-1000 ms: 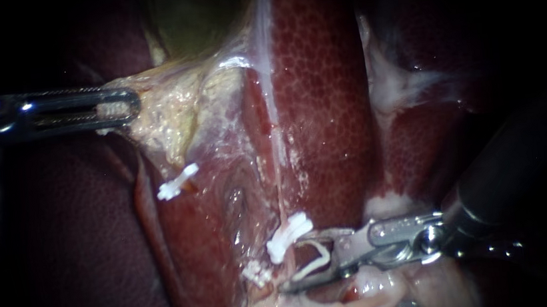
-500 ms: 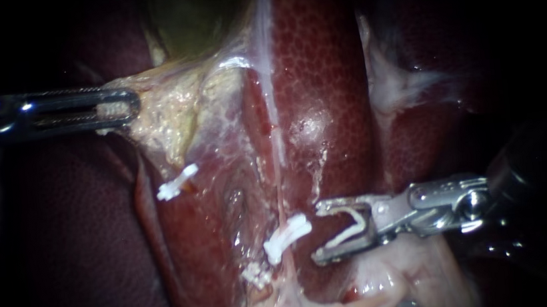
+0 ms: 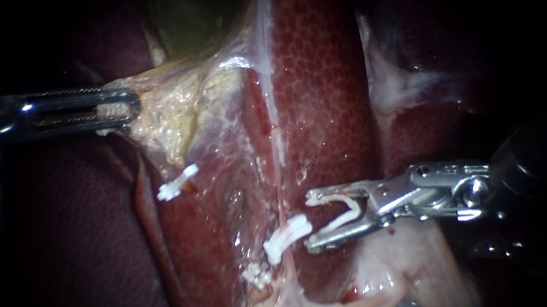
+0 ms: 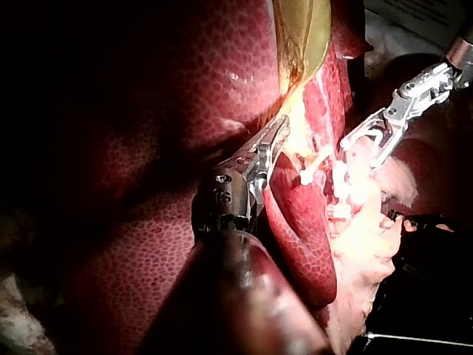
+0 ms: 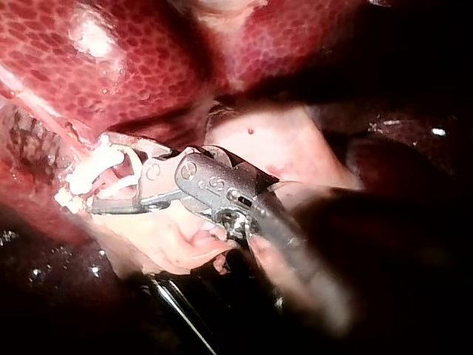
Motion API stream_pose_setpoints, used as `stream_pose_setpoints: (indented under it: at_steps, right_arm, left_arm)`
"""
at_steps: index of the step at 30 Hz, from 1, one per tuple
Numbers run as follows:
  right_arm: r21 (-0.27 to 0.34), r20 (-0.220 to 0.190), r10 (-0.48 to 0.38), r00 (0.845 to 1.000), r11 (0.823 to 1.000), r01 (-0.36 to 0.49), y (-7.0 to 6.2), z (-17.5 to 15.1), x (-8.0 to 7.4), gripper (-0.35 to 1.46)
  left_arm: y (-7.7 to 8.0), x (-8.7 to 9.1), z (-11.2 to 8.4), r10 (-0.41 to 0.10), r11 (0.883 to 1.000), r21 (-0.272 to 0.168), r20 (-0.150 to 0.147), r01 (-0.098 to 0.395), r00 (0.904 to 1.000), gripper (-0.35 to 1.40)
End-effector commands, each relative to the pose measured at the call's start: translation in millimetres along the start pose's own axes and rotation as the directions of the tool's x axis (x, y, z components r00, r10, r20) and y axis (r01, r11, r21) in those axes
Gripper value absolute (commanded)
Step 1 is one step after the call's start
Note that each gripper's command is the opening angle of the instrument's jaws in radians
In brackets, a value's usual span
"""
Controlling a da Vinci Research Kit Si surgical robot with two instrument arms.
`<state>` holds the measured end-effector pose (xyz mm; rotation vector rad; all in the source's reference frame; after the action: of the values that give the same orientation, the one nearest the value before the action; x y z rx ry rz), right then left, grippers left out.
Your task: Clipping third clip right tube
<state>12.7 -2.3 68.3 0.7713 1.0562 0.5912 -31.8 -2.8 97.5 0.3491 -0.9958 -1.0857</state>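
Jaws of right instrument (image 3: 309, 222) stand spread, carrying a loaded clip (image 3: 349, 212) between them. Their tips lie just beside right tube (image 3: 279, 193) and its set clip (image 3: 287, 238), the tube outside them. Jaws of left instrument (image 3: 123, 108) clamp tissue (image 3: 163, 117) below gallbladder (image 3: 200, 13).

Left instrument (image 3: 134, 108): shaft cut off at the endoscope's left edge, jaw tips sunk in the tissue (image 3: 163, 117) they grip. Right instrument (image 3: 308, 222): shaft dark and blurred, and in its wrist view the jaws half hide the clip (image 3: 344, 223) they hold. Gallbladder (image 3: 200, 13) dark, cut off at top.
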Motion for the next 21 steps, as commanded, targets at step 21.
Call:
stream_pose_setpoints:
  at_steps: [21]
  right_arm:
    - [0.119,-0.007,0.040,0.999,0.992,-0.039,3.9,1.9,0.6,0.55]
  left_arm:
    - [0.0,0.3,0.3,0.002,1.000,0.007,-0.001,-0.002,1.0000,-0.18]
